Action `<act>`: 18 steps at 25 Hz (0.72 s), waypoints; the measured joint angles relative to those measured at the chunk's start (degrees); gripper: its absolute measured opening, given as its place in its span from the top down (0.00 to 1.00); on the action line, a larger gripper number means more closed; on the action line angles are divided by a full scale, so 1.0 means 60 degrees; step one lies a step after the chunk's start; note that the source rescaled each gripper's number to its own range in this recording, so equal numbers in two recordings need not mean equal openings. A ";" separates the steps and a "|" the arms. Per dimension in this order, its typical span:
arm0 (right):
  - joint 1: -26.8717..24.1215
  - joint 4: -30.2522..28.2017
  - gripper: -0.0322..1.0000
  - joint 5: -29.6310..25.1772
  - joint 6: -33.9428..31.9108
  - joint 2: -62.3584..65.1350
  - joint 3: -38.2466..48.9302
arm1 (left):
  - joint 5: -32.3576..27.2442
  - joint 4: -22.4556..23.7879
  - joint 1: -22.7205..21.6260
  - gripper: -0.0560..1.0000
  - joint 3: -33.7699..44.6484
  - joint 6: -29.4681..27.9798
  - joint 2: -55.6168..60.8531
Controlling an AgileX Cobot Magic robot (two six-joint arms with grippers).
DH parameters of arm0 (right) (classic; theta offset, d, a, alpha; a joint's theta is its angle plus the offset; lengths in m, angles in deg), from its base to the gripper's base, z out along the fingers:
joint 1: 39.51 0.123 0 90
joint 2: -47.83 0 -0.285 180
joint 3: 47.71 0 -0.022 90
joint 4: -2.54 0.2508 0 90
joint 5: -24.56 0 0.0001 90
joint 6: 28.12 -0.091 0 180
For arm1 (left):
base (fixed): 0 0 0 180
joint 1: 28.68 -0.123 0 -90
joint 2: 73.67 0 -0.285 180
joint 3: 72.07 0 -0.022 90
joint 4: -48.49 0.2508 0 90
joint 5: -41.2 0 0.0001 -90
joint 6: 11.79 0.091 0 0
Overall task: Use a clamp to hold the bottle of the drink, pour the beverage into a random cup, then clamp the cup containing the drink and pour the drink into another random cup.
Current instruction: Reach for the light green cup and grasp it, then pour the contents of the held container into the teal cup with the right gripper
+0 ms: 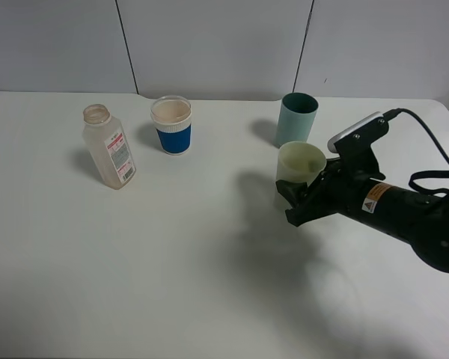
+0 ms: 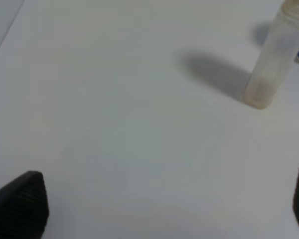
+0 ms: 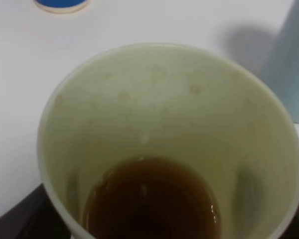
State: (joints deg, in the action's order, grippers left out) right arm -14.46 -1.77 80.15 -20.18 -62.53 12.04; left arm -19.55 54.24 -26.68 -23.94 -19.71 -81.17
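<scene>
Right gripper [image 1: 293, 196] is clenched on the lower part of a pale green cup [image 1: 299, 163], which is held clear of the table [image 1: 172, 262] with its mouth tipped slightly away from the gripper. Only the right wrist view looks into this cup [image 3: 164, 114]: brown drink [image 3: 149, 199] pools at the bottom and the walls above it are spotted. The high view does not show the liquid. Left gripper [image 2: 162, 204] appears only in its own wrist view, with jaws spread wide and nothing between them. The bottle [image 2: 274, 59] stands upright well ahead of it, off to one side. Count: three cups, one bottle. The teal cup [image 1: 297, 118] stands just beyond the held cup. The blue-banded cup [image 1: 171, 126] is well apart from the right gripper, and the uncapped bottle [image 1: 109, 146] farther still.
</scene>
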 joint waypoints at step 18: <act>-0.1363 -0.5643 0.93 -0.7772 -0.6902 0.4236 -0.2706 | 0.0000 0.0000 0.0000 0.00 0.0000 0.0000 0.0000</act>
State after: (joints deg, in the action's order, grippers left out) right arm -22.64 -35.63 33.52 -61.59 -37.11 -4.19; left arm -19.55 54.24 -26.68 -23.94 -19.71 -81.17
